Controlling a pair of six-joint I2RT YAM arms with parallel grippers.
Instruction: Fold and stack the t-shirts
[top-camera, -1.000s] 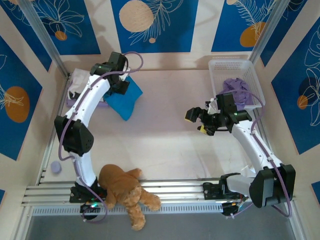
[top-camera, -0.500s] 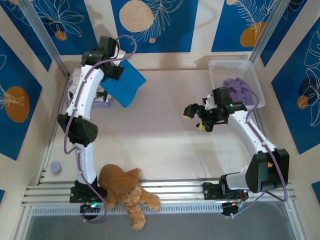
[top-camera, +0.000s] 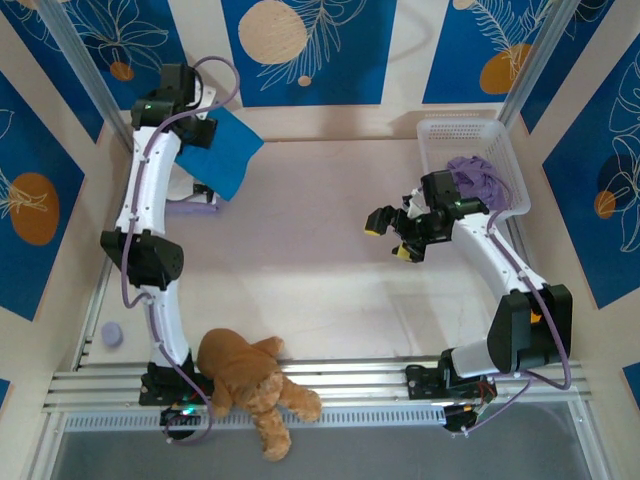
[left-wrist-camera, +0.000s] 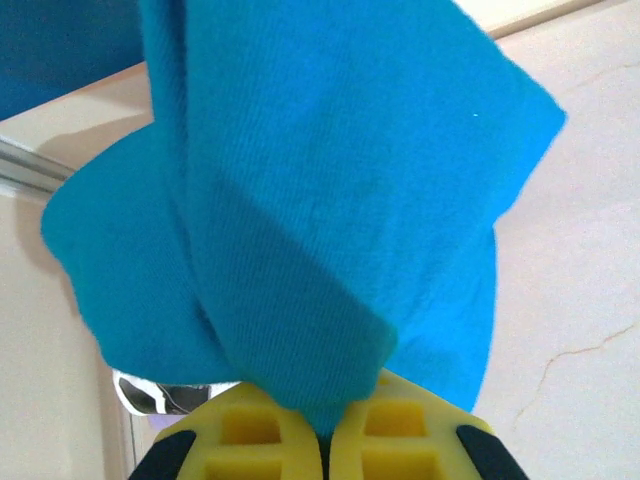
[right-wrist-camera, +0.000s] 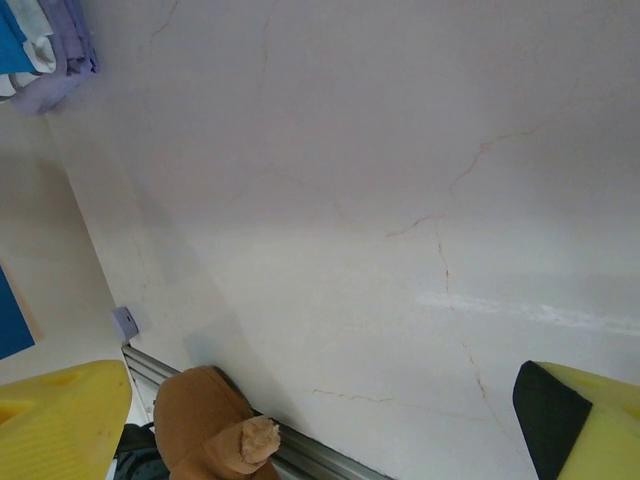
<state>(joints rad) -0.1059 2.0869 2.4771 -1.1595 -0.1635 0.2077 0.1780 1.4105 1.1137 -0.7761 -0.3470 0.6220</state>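
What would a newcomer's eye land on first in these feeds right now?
The bright teal-blue cloth t-shirt, clamped in the shut left gripper at the far left corner. Next, the brown plush teddy bear slumped at the near edge, left of centre, and the open right gripper over the pale tabletop near the white plastic basket holding lavender cloth.

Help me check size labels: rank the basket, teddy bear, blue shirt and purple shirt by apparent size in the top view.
Largest: basket and teddy bear, too alike to rank.
Next: blue shirt, held up by the left gripper.
Smallest: purple shirt, bunched in the basket.
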